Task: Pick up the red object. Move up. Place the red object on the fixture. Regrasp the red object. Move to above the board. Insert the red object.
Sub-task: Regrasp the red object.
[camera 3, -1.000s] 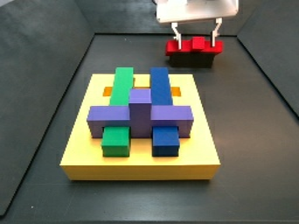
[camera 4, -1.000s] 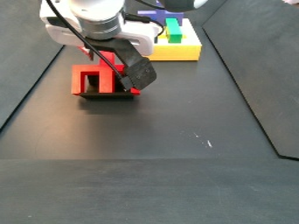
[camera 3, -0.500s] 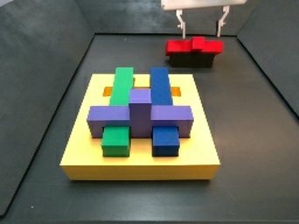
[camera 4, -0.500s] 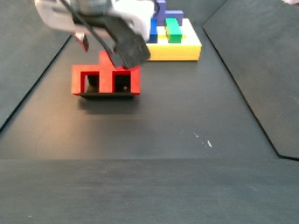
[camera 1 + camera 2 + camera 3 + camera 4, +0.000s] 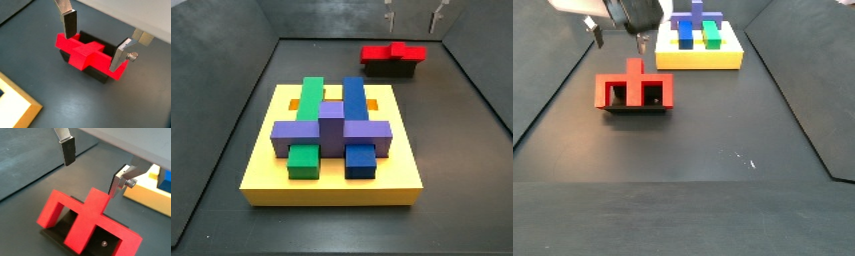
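Note:
The red object [image 5: 393, 51] lies on the small black fixture [image 5: 392, 68] at the far end of the floor; it shows in both side views [image 5: 635, 90] and both wrist views [image 5: 85, 54] [image 5: 83, 219]. My gripper [image 5: 97, 39] is open and empty, its fingers [image 5: 69, 22] raised above the red object and clear of it. In one side view only the fingertips [image 5: 389, 18] [image 5: 596, 35] show near the upper edge. The yellow board [image 5: 265, 160] with green, blue and purple blocks lies nearer in one side view and also shows in the other [image 5: 700, 60].
Dark raised walls [image 5: 225, 100] border the black floor on both sides. A corner of the yellow board shows in the wrist views [image 5: 15, 107] [image 5: 150, 203].
The gripper has stayed open and moved up and a little across. The red object stays on the fixture.

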Available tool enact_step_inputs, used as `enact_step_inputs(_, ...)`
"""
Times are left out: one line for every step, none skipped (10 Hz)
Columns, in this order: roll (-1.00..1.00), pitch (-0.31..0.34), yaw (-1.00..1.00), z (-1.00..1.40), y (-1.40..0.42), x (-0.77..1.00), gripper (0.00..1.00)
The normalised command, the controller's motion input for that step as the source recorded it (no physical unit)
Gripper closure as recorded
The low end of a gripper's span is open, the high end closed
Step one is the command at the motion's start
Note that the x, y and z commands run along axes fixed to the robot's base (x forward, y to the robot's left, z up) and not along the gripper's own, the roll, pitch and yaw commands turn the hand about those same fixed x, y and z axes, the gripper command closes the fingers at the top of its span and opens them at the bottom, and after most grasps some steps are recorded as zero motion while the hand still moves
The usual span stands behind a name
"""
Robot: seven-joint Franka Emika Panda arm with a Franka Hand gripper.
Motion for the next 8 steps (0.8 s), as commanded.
enact_step_inputs(1.00, 0.071, 0.30, -0.03, -0.23, 0.05, 0.00)
enact_step_inputs(1.00, 0.000, 0.37, -0.01, -0.14, 0.16, 0.00)
enact_step_inputs(1.00, 0.000, 0.44, 0.00, -0.13, 0.32, 0.00)
enact_step_inputs(0.97, 0.000, 0.42, 0.00, -0.17, 0.34, 0.00)
enact_step_inputs(0.91, -0.011, 0.39, 0.00, -0.04, 0.47, 0.00)
enact_step_inputs(0.64, -0.054, 0.38, 0.00, 0.15, 0.48, 0.00)
enact_step_inputs(0.26, 0.000, 0.21, 0.09, 0.21, 0.15, 0.00)
enact_step_inputs(0.45, 0.000, 0.07, 0.20, -0.06, 0.00, 0.00)
